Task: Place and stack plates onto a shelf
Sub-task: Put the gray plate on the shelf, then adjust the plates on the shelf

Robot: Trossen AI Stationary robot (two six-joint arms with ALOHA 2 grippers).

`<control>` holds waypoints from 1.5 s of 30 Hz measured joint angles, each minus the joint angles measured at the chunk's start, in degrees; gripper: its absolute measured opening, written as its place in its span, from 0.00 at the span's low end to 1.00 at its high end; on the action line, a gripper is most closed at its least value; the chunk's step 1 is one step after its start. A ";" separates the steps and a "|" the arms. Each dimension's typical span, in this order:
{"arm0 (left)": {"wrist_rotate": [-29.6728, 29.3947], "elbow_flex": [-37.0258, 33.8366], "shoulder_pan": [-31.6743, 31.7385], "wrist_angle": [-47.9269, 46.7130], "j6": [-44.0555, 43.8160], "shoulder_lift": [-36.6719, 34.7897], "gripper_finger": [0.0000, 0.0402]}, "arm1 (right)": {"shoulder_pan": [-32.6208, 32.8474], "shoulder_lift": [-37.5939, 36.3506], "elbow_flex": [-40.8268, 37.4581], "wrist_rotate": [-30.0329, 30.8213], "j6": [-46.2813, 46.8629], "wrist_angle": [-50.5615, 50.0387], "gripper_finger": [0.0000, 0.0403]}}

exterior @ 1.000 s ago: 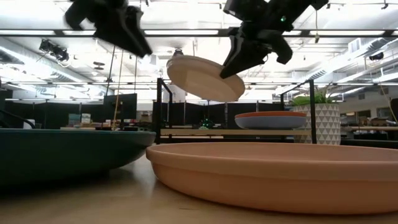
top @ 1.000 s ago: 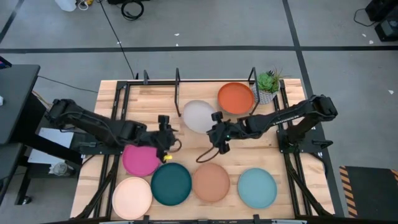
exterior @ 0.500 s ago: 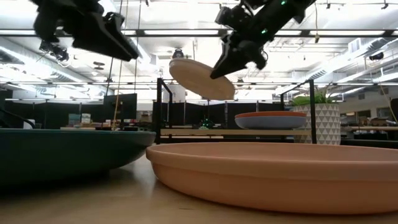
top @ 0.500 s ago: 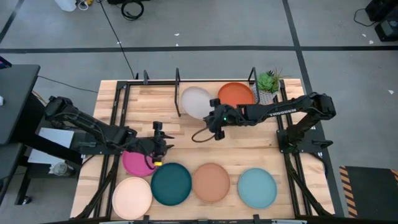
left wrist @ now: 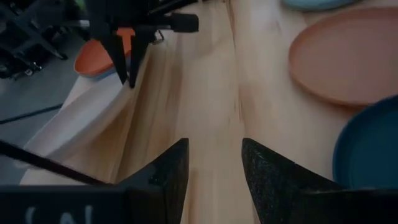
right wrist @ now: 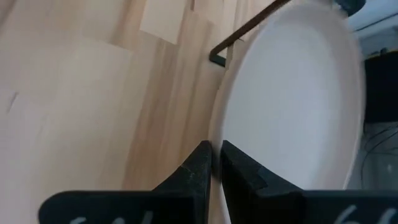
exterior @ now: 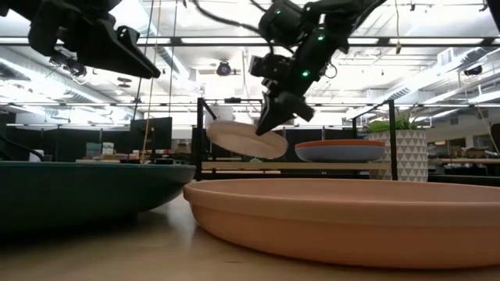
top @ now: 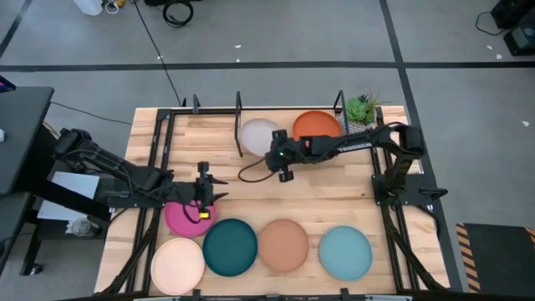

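Note:
The grey-white plate (top: 256, 135) hangs over the black shelf (top: 239, 104) at the table's far side, with my right gripper (top: 272, 155) shut on it. To its right, an orange plate (top: 318, 127) lies flat in the shelf. Toward the table's left, my left gripper (top: 213, 194) hovers open above the magenta plate (top: 180, 217) with nothing between its fingers (left wrist: 174, 163). The cream (top: 177, 266), dark teal (top: 230, 247), tan-brown (top: 283, 244) and light aqua (top: 345, 252) plates lie flat in a row along the near edge. My right gripper pinches the grey-white plate's rim (right wrist: 217, 134) between its two fingers, at the plate's near right edge. The fingers slant down at it from the table's right. The plate (exterior: 246, 139) is a little tilted, hollow side up, just above the shelf's floor.
A small potted plant (top: 361, 113) stands at the far right corner beside the orange plate. The shelf's upright posts (top: 341, 100) rise on either side of the bays. Bare wood lies between the shelf and the near row of plates.
My right gripper has carried the grey-white plate toward the far edge and the left, and downward, so it now hangs low over the shelf beside the orange plate. My left gripper has drawn back toward the table's left and sunk over the magenta plate.

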 joint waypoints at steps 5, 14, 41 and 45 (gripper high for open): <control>0.00 0.00 0.09 0.40 -0.22 -0.08 0.39 | -1.58 3.09 3.36 -0.23 -0.55 -1.53 0.10; 0.00 0.00 0.07 0.23 -1.79 -0.08 0.39 | -2.81 5.13 4.17 1.26 -1.12 -2.44 0.10; 7.75 -0.20 0.75 -2.48 -13.70 0.05 0.39 | 11.34 0.67 4.21 7.96 15.53 -14.23 0.31; 7.69 -0.20 2.28 -0.19 -12.26 0.05 0.39 | 10.01 0.67 -1.64 4.82 12.49 -3.49 0.31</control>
